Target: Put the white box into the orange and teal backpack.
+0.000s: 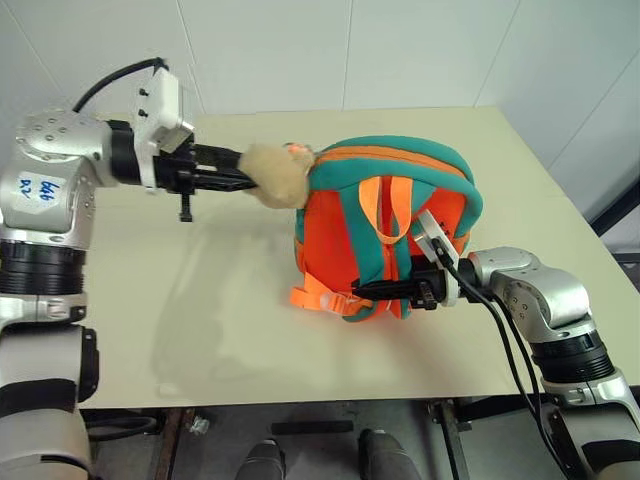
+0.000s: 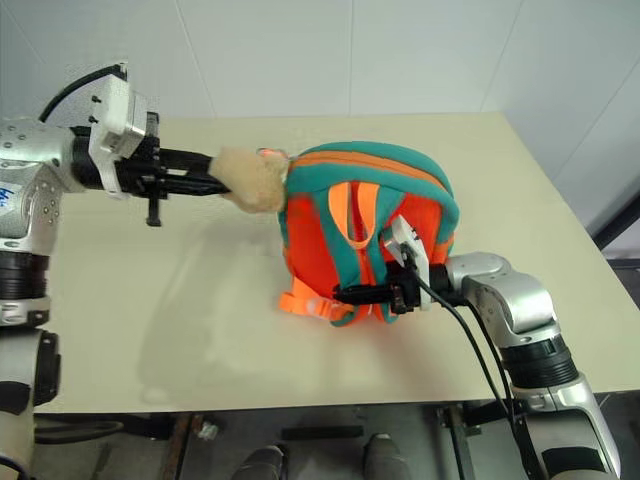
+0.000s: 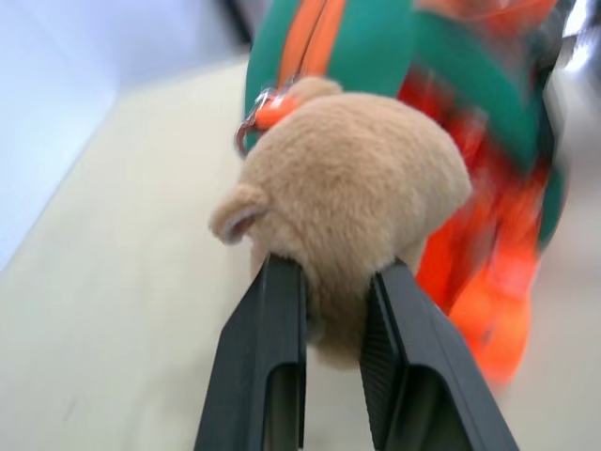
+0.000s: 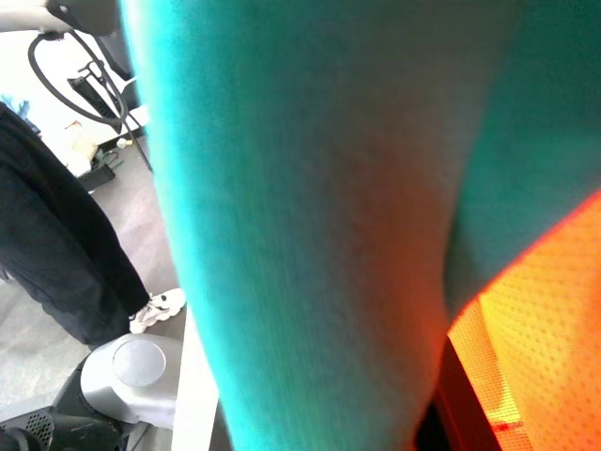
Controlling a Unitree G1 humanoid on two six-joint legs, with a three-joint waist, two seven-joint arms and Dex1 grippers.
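Observation:
The orange and teal backpack [image 1: 400,215] stands upright in the middle of the beige table [image 1: 200,330], with its straps facing me. A tan plush toy [image 1: 272,175] hangs off its upper left side. My left gripper [image 1: 245,180] reaches in level from the left, and its two black fingers [image 3: 272,329] are shut on that plush toy [image 3: 347,197]. At the pack's lower front my right gripper [image 1: 365,290] is shut on a teal strap [image 4: 310,188]. The white box is hidden or out of view.
A white wall rises behind the table's far edge. The tabletop lies bare to the left of and in front of the backpack. Beyond the table's side, a person's dark trousers [image 4: 56,263] and a shoe appear in the right wrist view.

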